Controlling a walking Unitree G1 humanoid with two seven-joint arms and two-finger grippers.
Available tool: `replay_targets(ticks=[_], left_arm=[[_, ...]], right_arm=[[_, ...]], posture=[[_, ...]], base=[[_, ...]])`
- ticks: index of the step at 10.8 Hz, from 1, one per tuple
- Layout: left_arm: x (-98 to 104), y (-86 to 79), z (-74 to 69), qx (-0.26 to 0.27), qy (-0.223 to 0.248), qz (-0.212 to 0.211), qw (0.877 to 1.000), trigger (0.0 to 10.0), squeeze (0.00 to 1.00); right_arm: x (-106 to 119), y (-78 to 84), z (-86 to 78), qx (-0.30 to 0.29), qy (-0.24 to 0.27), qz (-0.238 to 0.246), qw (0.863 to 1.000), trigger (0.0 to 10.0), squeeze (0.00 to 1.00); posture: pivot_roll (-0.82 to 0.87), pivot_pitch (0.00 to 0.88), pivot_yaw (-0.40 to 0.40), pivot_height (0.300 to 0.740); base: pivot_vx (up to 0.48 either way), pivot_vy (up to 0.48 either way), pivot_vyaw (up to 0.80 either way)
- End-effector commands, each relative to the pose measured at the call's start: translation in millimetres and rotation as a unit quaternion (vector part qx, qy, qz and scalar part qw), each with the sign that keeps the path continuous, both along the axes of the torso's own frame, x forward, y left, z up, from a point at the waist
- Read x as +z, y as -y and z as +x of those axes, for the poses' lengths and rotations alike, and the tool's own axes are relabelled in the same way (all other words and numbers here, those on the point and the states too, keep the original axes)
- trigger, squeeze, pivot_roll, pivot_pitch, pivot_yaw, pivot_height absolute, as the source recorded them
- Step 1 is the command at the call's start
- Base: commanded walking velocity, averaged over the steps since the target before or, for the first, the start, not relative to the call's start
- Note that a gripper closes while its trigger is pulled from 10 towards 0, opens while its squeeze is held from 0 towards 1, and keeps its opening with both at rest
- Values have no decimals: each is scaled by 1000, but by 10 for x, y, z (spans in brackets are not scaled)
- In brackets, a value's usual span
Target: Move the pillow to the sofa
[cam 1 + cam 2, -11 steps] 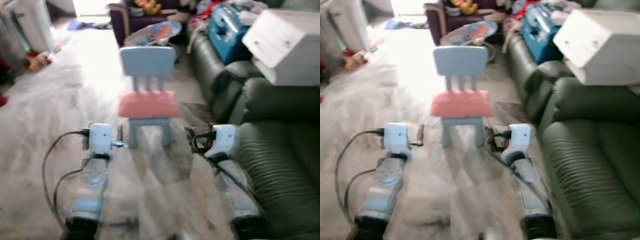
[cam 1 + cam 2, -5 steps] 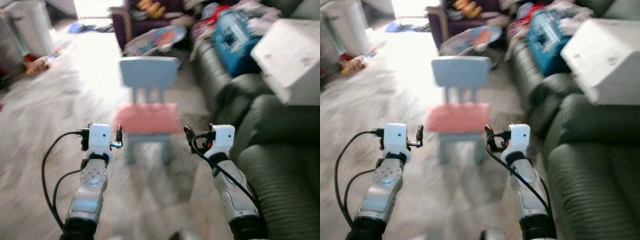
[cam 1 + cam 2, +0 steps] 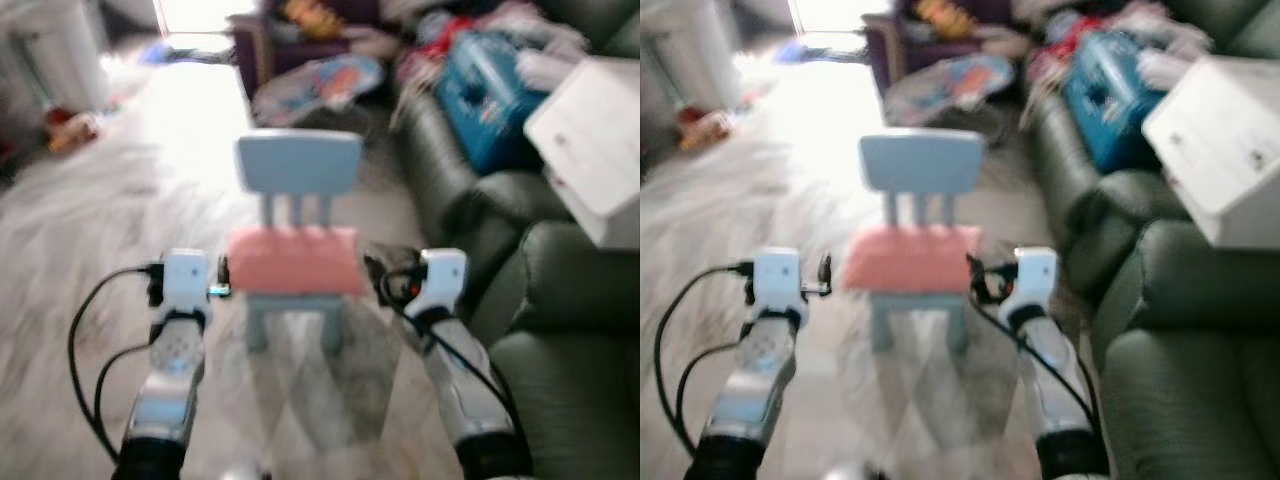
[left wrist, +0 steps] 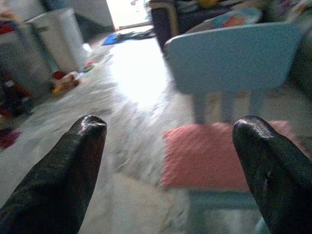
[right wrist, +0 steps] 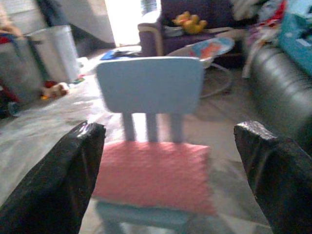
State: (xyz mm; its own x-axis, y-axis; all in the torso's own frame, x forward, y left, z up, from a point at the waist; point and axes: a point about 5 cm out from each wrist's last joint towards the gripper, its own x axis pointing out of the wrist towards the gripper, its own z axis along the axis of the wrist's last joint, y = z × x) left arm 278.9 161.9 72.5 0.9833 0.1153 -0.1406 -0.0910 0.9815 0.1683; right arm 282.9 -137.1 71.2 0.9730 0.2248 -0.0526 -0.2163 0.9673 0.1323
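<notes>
- We see the pink pillow [image 3: 908,258] lying on the blue chair [image 3: 921,168], not yet grasped.
- Our left pincer [image 4: 168,161] and right pincer [image 5: 170,161] gape wide, empty.
- Lifting and carrying to the sofa [image 3: 1185,340] remain.

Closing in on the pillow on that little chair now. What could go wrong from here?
1. The pink pillow covers the light blue chair seat, so the open left gripper and right gripper might catch or tip the chair.
2. The views are blurred, so aim may be off.
3. The dark green sofa holds a white box, limiting drop space.
</notes>
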Motion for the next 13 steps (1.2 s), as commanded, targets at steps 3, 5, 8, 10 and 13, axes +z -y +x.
replay_targets(ticks=[3, 5, 8, 10, 13], left_arm=[[7, 76, 3, -10, 1, 3, 1000, 10000, 0], [3, 80, 6, -10, 0, 2, 1000, 10000, 0], [-22, 138, -11, -22, -5, 8, 1000, 10000, 0], [-12, 147, -3, -22, -2, 6, 1000, 10000, 0], [-28, 157, -13, -25, -5, -3, 1000, 10000, 0]], right_arm=[[-2, 111, -9, -18, -1, -9, 1000, 10000, 0], [-5, 110, 1, -18, -2, -9, 1000, 10000, 0], [-10, 122, -5, -21, -3, -10, 1000, 10000, 0], [-5, 135, 6, -22, -3, -13, 1000, 10000, 0], [-4, 107, 17, -18, -3, -13, 1000, 10000, 0]], posture=[[-17, 0, -22, 740], [-17, 0, -22, 740], [-21, 0, -23, 740], [-21, 0, -26, 740], [-16, 0, -29, 740]], base=[[336, 342, 458], [336, 343, 0], [460, 0, 0], [463, 0, 0], [414, -96, 0]])
